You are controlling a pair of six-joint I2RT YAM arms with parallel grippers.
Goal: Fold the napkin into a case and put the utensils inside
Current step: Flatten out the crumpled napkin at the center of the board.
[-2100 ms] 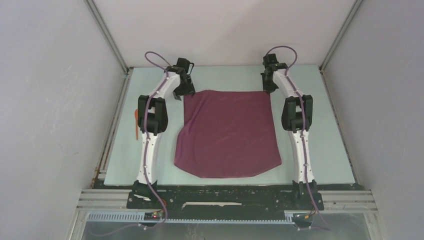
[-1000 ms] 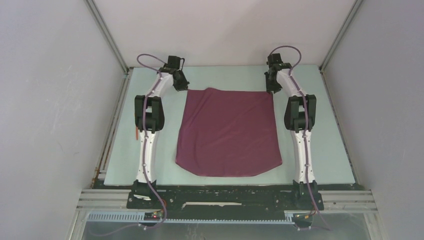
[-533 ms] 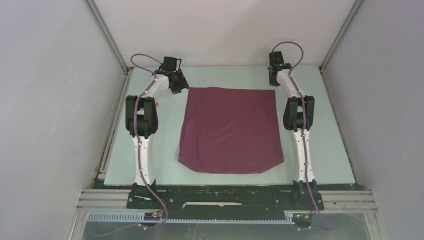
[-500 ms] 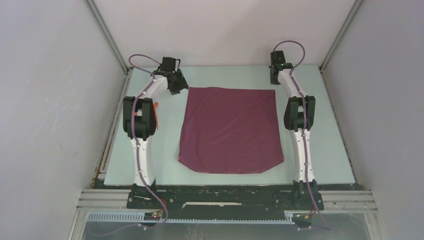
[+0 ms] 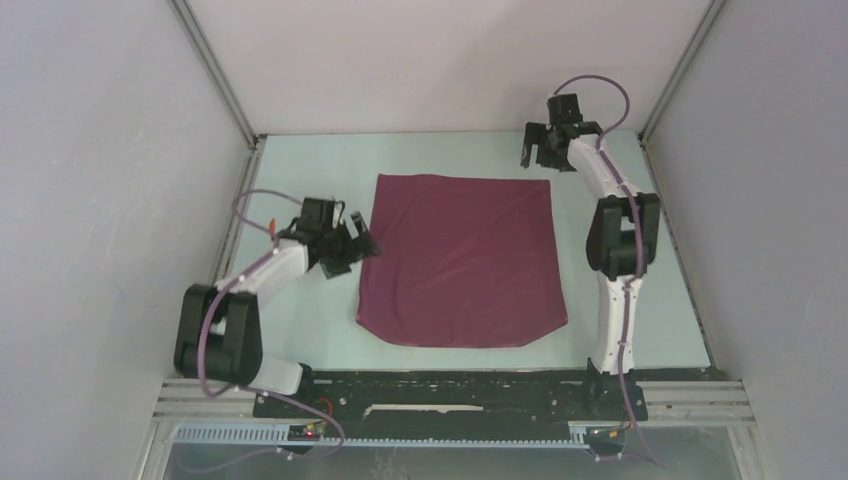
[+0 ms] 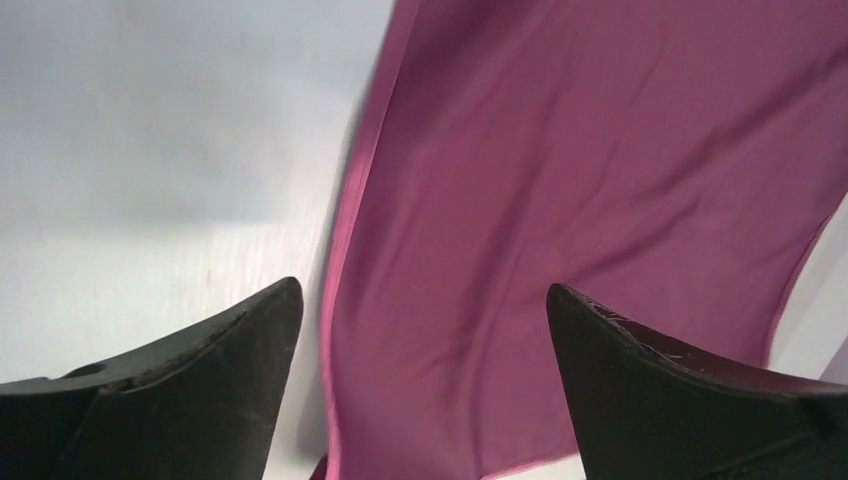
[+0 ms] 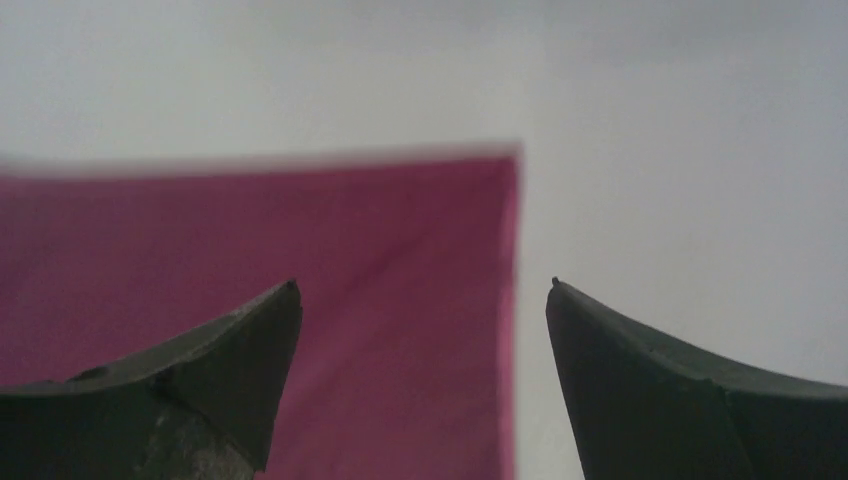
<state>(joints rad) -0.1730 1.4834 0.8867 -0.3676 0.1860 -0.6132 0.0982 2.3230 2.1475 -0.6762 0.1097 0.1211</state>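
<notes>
1 napkin (image 5: 460,260) flat, left tool (image 6: 420,290), right tool (image 7: 420,285) spread (empty)

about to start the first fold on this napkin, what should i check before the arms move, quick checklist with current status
1. Napkin spread flat as one open square, no fold in it: ok.
2. Left gripper jaws open, nothing held: ok.
3. Right gripper jaws open, nothing held: ok.
4. Left gripper lined up on the napkin's left edge: ok, the edge runs between its jaws in the wrist view.
5. Right gripper lined up on the far right corner: ok, the corner sits between its jaws in the wrist view.
6. Utensils located and out of the fold's way: cannot tell, none clearly in view.
</notes>
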